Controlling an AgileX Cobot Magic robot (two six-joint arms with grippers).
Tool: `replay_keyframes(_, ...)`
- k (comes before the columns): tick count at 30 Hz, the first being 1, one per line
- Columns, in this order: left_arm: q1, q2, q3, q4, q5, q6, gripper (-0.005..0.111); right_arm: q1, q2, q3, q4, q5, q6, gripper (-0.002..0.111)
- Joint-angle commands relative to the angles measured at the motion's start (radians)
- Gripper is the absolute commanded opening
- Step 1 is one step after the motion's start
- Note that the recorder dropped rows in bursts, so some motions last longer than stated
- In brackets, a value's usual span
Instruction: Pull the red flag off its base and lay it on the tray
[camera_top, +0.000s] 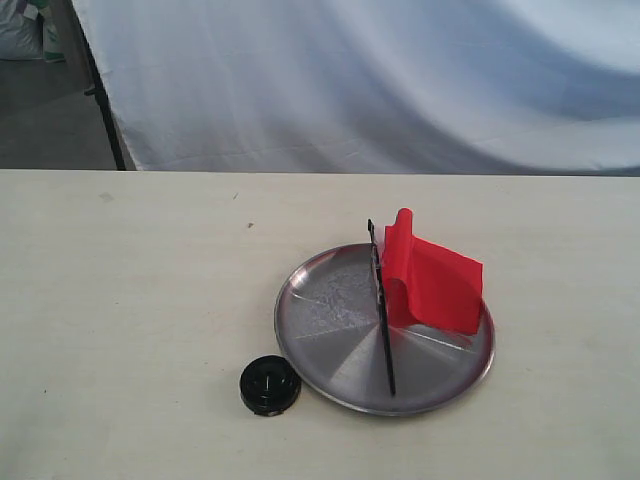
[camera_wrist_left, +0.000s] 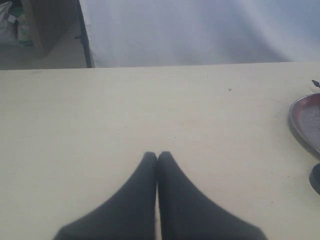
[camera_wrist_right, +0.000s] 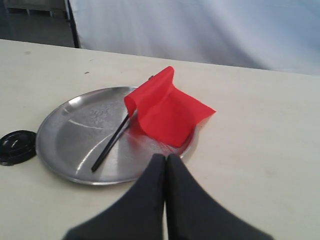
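Desk (camera_top: 130, 300): red flag (camera_top: 435, 282) lies in the tray (camera_top: 325, 345), pole flat across the dish, cloth bunched toward its right side. Base (camera_top: 270, 385) sits just beside the tray, apart from the flag. Left gripper (camera_wrist_left: 157, 155) and right gripper (camera_wrist_right: 165, 157) are both closed, holding nothing.

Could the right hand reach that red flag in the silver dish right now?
Probably yes: the red flag lies just ahead of the shut right hand, nothing between them, though it must open first.
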Motion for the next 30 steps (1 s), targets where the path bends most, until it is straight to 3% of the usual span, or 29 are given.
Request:
replay_keyframes(1, 0.002, -0.003, 0.003, 0.005, -0.001, 0.003, 0.000, -0.058, -0.004, 0.003, -0.009, 0.004, 0.003, 0.000)
replay_keyframes(30, 0.002, -0.003, 0.003, 0.009, -0.001, 0.003, 0.000, -0.149, -0.004, 0.003, -0.009, -0.010, 0.003, 0.000)
